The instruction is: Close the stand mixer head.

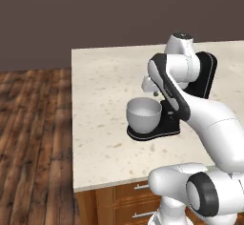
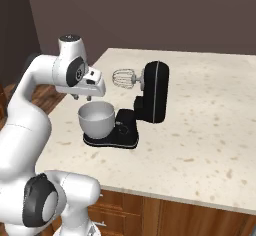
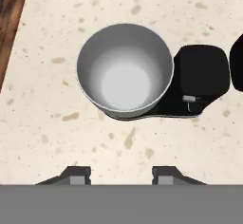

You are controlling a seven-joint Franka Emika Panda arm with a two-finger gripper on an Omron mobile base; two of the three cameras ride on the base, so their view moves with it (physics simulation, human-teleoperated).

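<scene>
The stand mixer head (image 2: 155,91) is seen tipped up and back near the counter's (image 2: 210,110) middle, its wire whisk (image 2: 123,77) pointing out sideways above the grey bowl (image 2: 96,118). The gripper (image 2: 81,98) is held above the bowl's near-left rim, touching nothing, its fingertips (image 3: 78,173) spread apart and empty. Bare counter is left on every side of the mixer base (image 3: 199,71); the counter's left edge (image 3: 21,33) lies near the bowl
</scene>
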